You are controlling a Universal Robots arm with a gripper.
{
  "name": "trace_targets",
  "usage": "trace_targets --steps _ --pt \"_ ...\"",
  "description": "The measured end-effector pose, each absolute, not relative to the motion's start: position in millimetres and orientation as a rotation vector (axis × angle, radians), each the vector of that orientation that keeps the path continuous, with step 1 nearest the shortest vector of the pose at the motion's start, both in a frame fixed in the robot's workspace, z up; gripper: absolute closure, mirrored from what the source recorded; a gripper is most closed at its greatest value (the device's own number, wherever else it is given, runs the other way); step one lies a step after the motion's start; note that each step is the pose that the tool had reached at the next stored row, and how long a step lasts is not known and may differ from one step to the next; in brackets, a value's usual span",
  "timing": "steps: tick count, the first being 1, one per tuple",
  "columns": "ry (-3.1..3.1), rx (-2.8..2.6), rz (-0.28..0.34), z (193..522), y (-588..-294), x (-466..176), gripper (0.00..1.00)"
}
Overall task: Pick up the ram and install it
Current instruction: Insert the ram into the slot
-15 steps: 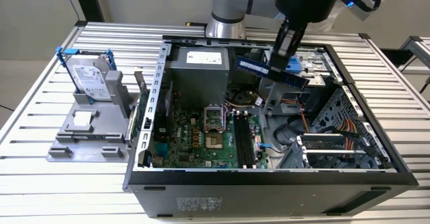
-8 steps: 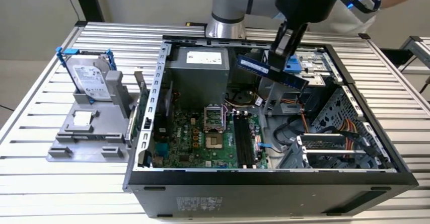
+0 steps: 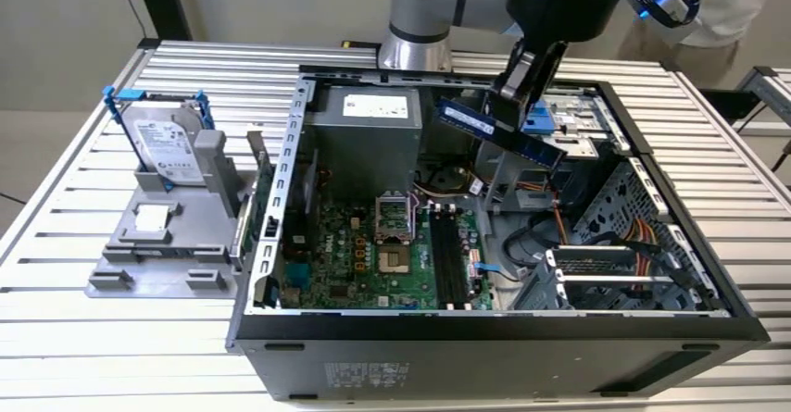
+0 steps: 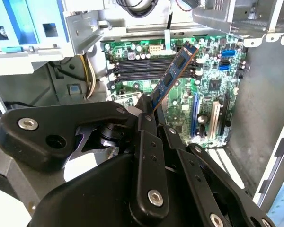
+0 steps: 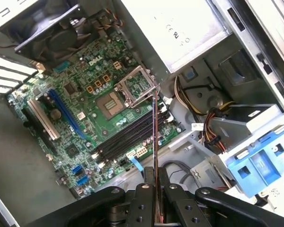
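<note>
So in the exterior view we've got the tool (image 3: pixel 509 93) hanging over the open PC case (image 3: pixel 495 343) on the worktop (image 3: pixel 111 338). It's pinched shut on the ram (image 3: pixel 495 127), which is up in the air on a tilt, toward the exterior view's right and well clear of the motherboard (image 3: pixel 358 264) and its long black slots (image 3: pixel 447 255). The hard drive (image 3: pixel 167 143) in its blue frame sits on a grey stand at the exterior view's left, well apart from all this. In the second wrist view the tool (image 4: pixel 149 111) has its fingers closed tight on the middle of the ram (image 4: pixel 173 75), and the stick pokes out toward the board. Its visible end overlaps the slots (image 4: pixel 142 66) in the picture, but it runs across them at an angle and isn't touching anything. In the first wrist view we see the ram (image 5: pixel 155 137) edge-on, a thin line rising out of the tool (image 5: pixel 156 189) toward the CPU socket (image 5: pixel 111 101). It cuts across the slots (image 5: pixel 128 137) rather than lying along one, and they look unfilled to us. Our read: pickup is done and we're in the carry-and-line-up part, with nothing seated yet. Seating would need the long edge turned parallel to a slot and centred over it, notch matching the key, then a straight push down. We can't tell whether the end latches are open.
</note>
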State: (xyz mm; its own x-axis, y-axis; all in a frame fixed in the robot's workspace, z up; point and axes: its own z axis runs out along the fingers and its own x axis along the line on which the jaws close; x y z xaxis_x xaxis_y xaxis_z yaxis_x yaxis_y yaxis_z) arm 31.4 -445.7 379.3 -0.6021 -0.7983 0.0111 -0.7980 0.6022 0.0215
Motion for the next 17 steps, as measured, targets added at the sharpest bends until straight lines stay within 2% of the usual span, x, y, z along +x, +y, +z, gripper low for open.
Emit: trace_targets --steps 17 --pt "-2.905 1.148 -0.025 379.2 -445.7 31.5 1.00"
